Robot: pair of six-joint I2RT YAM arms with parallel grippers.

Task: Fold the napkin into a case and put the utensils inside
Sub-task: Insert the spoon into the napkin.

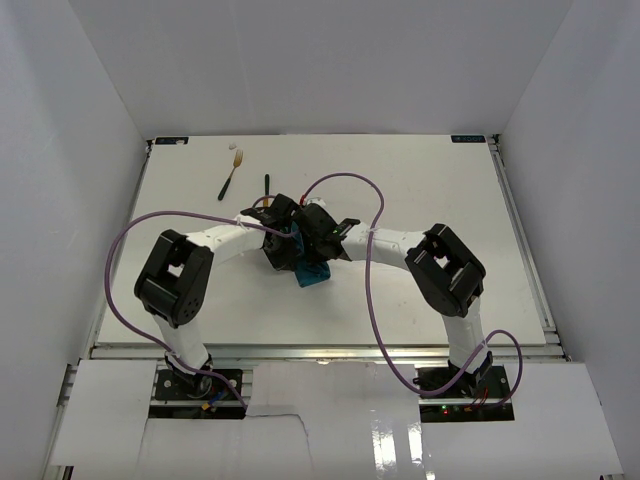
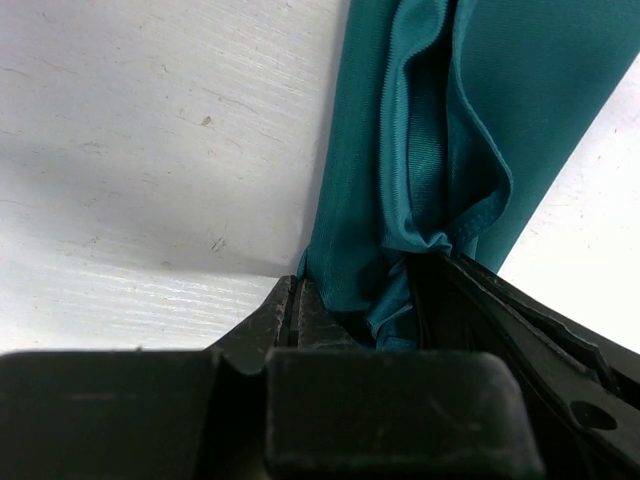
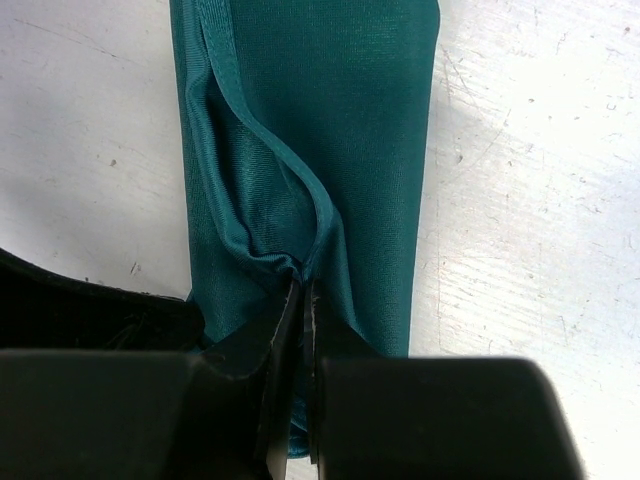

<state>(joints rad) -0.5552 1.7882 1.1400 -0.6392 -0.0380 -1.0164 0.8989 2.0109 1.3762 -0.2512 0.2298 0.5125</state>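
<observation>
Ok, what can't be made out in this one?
Napkin: top view, mostly under left arm and right arm.
Knife: top view, blade partly behind left arm.
Fork: top view, too small for detail.
Wrist views: napkin cut off by frame edges; knife, fork out of view.

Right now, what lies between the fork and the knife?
Only bare table separates the fork from the knife, seen in the top external view.
</observation>
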